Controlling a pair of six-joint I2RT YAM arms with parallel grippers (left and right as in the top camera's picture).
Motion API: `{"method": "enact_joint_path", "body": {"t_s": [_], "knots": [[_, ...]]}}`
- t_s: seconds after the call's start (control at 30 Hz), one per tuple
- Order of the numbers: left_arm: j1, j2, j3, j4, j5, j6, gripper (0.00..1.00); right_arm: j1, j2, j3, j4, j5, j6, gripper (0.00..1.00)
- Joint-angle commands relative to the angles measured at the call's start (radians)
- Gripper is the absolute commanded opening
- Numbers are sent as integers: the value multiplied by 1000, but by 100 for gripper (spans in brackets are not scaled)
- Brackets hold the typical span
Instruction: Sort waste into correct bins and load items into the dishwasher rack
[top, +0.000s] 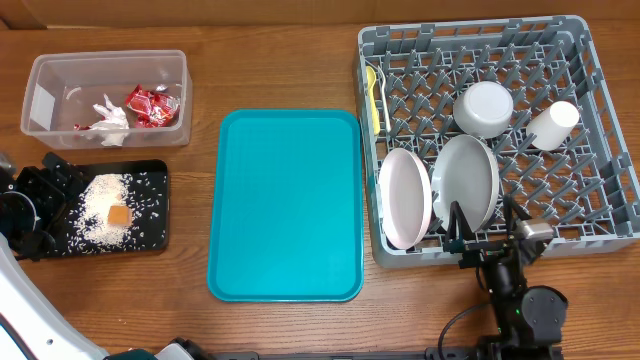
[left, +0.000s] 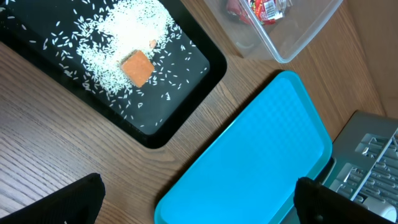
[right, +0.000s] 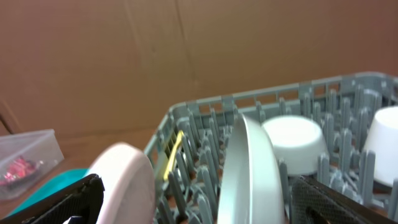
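Apparently finished: at the left edge of the table (top: 290, 60) the left gripper (left: 199, 211) gapes empty by the black tray (top: 152, 172) of rice (top: 104, 200), wrapper (top: 150, 105) in the tub (top: 40, 72) behind. Right, the open right gripper (top: 485, 228) faces the grey plate (top: 465, 180) standing edge-on in the rack (top: 470, 30).

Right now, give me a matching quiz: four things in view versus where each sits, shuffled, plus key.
Things:
1. red wrapper
2. orange cube
3. grey plate
4. teal tray

Places:
A. on edge in the rack
B. in the clear tub
C. flat on the table, beside the rack
D. on the black tray, amid rice

Pairs: 1-B, 2-D, 3-A, 4-C
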Motion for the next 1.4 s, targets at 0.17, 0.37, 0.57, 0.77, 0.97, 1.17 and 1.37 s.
{"method": "enact_joint_path", "body": {"t_s": [0.17, 0.37, 0.57, 0.77, 0.97, 1.17, 1.37], "knots": [[-9, -1, -5, 0, 11, 23, 100, 6, -12, -28, -21, 25, -58, 100], [-9, -1, -5, 0, 11, 23, 100, 6, -12, -28, -22, 28, -108, 100], [-9, -1, -5, 0, 10, 23, 100, 6, -12, -28, -21, 28, -108, 100], [-9, -1, -5, 0, 11, 23, 100, 6, -12, -28, -21, 28, -108, 100], [-9, -1, -5, 0, 11, 23, 100, 6, -12, -28, -21, 28, -108, 100], [-9, -1, -5, 0, 11, 23, 100, 6, -12, -28, -21, 28, -108, 100], [-9, -1, -5, 0, 11, 23, 100, 6, -12, -28, -21, 28, -108, 100]]}}
